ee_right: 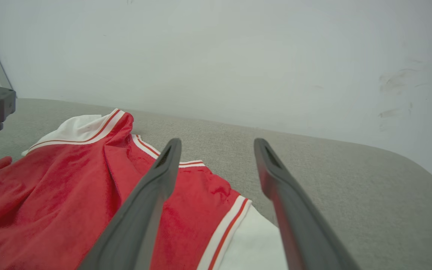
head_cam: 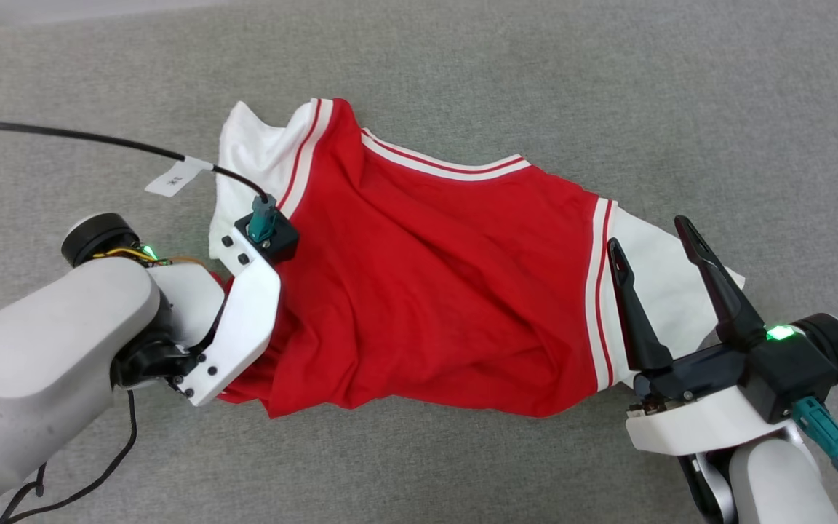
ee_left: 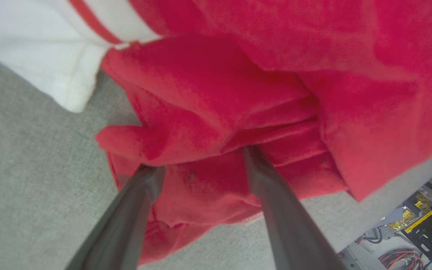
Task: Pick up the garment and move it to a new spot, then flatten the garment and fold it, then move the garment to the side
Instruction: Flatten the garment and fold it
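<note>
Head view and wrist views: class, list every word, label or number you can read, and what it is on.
White tag on the black cable: dark print, too small to read.
Yellow sticker on the circuit box: too blurred to read.
Shirt: no lettering on the parts shown.

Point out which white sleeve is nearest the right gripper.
The sleeve at the head view's right, seen between the spread fingers of the right gripper. The other sleeve is bunched at the far left end of the garment, away from it.
</note>
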{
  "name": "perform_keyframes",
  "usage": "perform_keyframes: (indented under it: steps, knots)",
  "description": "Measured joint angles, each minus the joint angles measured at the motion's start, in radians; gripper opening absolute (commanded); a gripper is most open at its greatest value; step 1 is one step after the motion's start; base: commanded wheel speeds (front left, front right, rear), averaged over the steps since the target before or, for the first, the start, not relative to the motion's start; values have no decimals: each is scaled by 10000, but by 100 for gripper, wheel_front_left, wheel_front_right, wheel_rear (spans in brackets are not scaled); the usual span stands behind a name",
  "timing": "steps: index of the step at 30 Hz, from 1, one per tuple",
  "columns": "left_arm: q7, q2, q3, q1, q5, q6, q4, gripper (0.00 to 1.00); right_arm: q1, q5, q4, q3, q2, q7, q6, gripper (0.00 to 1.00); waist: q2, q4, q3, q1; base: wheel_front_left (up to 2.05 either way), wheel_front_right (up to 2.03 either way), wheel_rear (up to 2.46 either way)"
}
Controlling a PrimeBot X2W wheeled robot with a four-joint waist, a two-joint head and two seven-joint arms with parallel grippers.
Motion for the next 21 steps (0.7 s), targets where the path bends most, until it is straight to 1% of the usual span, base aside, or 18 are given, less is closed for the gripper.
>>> perform_keyframes:
  steps: [3, 5, 6, 7, 8, 11, 15, 18, 21]
  knots:
    - [-36, 48, 134, 304, 159, 0, 146, 100, -45, 63, 13, 109, 4, 0, 0, 100, 0, -147, 163, 0, 0, 0, 0]
    - [-403, 67, 178, 398, -29, -8, 380, 100, -129, 79, 40, 107, 0, 0, 0, 100, 0, -249, 247, -1, 0, 0, 0]
    - [-422, 61, 207, 434, 27, -27, 431, 95, -152, 90, 42, 107, 2, 0, 0, 100, 0, -286, 279, -1, 0, 0, 0]
    - [-378, 56, 245, 496, 150, -27, 433, 35, -152, 107, 59, 98, 2, 0, 0, 100, 0, -308, 298, -1, 0, 0, 0]
    - [-374, 52, 270, 546, 230, -25, 435, 0, -151, 111, 90, 92, 2, 0, 0, 100, 0, -317, 290, -1, 0, 0, 0]
    - [-401, 21, 244, 606, 359, -19, 372, 0, -147, 105, 169, 19, 2, 0, 0, 100, 0, -280, 154, -1, 0, 0, 0]
    - [-819, -12, 92, 737, 182, 4, 128, 0, -59, 71, 303, 2, 2, 0, 0, 100, 0, -147, -214, 0, 0, 0, 0]
    - [-1066, 25, 2, 898, -73, 2, -318, 0, 136, 63, 405, -33, 2, 0, 0, 100, 0, -24, -591, 0, 0, 0, 0]
    - [-1137, 81, 6, 1478, -382, 2, -997, 0, 325, 65, 497, -132, 4, 0, 0, 100, 0, 107, -1025, 0, 0, 0, 0]
